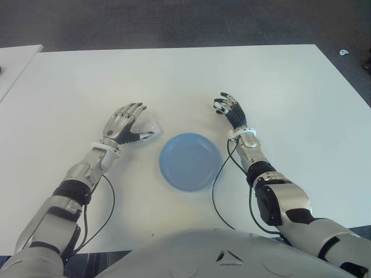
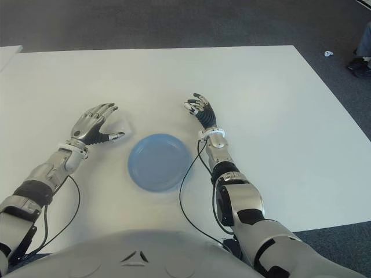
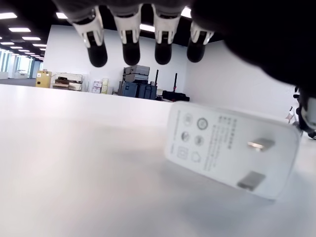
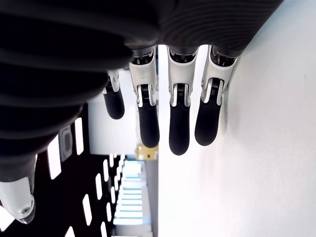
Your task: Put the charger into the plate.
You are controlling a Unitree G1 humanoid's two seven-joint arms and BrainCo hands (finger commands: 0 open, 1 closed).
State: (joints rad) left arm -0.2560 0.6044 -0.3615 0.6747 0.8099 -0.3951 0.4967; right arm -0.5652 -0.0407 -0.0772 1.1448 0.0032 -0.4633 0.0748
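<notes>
A white charger [image 3: 232, 148] lies on the white table [image 1: 278, 87], its plug prongs showing in the left wrist view. From the eye views it appears as a small white block [image 1: 152, 125] just left of the blue plate [image 1: 190, 161]. My left hand [image 1: 131, 123] is over and beside the charger, fingers spread and holding nothing, the fingertips [image 3: 131, 52] above it and the thumb close to its near side. The right hand [image 1: 228, 109] is open, fingers relaxed, just beyond the plate's right rim. Nothing is in the plate.
Black cables [image 1: 215, 191] run along both forearms, the right one curving past the plate's rim. A second white table [image 1: 11, 63] stands at the far left. Dark carpet lies beyond the table's far and right edges, with a small white object [image 1: 344, 52] on it.
</notes>
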